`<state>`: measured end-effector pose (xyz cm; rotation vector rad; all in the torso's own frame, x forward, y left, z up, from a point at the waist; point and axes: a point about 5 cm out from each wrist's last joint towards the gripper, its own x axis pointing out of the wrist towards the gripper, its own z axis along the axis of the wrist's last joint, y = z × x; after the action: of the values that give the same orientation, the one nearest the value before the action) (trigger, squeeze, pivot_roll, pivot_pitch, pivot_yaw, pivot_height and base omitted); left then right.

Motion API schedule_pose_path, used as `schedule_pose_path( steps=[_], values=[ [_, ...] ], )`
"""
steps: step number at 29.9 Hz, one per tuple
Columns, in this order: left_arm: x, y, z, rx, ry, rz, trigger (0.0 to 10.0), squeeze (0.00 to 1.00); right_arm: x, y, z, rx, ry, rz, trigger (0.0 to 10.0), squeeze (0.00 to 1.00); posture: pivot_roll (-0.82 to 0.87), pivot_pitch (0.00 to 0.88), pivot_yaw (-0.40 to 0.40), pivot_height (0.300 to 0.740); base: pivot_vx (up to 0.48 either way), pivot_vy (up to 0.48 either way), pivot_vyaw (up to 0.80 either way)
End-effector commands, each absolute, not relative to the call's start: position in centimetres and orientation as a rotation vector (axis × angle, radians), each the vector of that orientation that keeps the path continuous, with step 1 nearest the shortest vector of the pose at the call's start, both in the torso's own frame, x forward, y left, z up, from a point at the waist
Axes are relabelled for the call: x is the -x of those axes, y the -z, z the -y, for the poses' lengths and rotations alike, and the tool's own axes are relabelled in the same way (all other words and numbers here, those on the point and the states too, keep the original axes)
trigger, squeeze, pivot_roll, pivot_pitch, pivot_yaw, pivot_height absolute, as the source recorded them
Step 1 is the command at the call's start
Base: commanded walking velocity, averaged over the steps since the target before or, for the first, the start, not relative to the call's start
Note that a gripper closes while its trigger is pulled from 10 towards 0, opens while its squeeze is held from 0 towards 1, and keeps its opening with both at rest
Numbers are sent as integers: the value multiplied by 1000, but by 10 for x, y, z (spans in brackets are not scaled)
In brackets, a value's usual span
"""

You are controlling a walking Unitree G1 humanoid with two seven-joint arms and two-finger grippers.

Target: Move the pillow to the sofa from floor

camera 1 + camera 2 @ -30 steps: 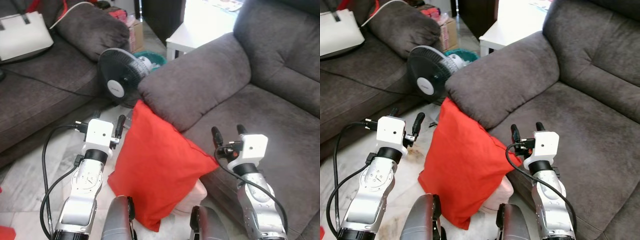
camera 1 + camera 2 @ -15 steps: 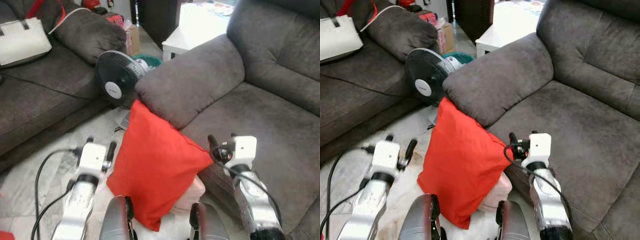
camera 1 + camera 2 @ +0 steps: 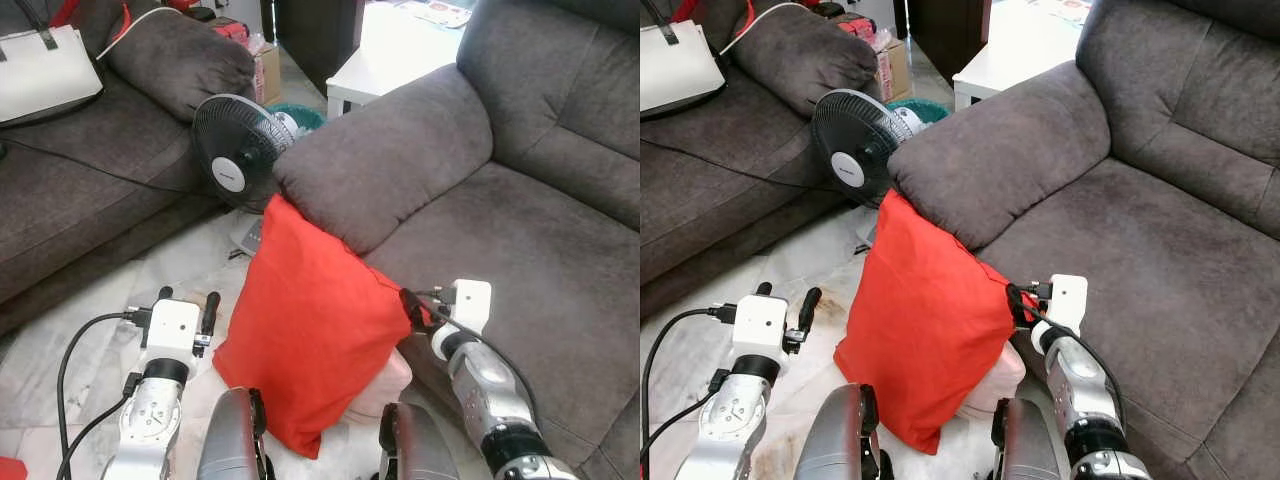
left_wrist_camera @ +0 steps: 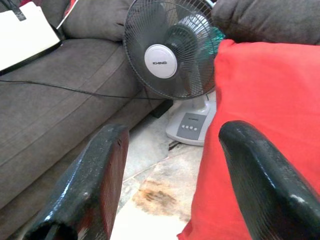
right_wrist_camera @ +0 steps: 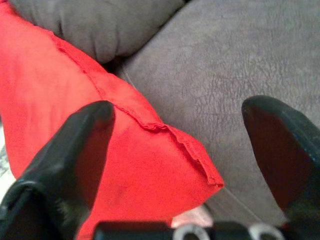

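While the big gray sofa (image 3: pixel 520 200) takes up most of the room on the right, a second dark sofa (image 3: pixel 80 170) sits on the left with a white bag (image 3: pixel 45 75) on its seat. Between them the marble floor (image 3: pixel 90 320) shows, and the red pillow (image 3: pixel 310 330) stands on it, tilted, with its top corner tucked under the gray sofa's arm (image 3: pixel 390 150). Just behind the pillow is a black fan (image 3: pixel 238 150) on a white base. Past the sofa arm is a white surface (image 3: pixel 400 50). The left hand (image 3: pixel 185 300) is open and sits just beside the pillow's left edge, not touching it. The right hand (image 5: pixel 185 135) is open too, with the pillow's right corner between its two black fingers (image 5: pixel 70 145).
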<state>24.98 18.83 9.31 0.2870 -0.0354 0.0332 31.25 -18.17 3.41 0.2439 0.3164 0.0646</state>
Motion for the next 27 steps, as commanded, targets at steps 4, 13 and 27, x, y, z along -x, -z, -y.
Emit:
schedule_pose_path(
  steps=[4, 13, 27],
  values=[
    [-249, -98, -188, -281, -52, 59, 10000, 0, -315, -32, 184, -389, -54, -331, 10000, 1000, 139, 124, -56, 584, 0, 0, 0],
    [-250, -99, -183, -261, -73, 71, 10000, 0, -321, -34, 187, -454, -81, -326, 10000, 1000, 161, 106, -98, 584, 0, 0, 0],
    [-246, -94, -172, -225, -85, 66, 10000, 0, -320, -28, 191, -380, -111, -415, 10000, 0, 164, 116, -153, 584, 0, 0, 0]
  ],
)
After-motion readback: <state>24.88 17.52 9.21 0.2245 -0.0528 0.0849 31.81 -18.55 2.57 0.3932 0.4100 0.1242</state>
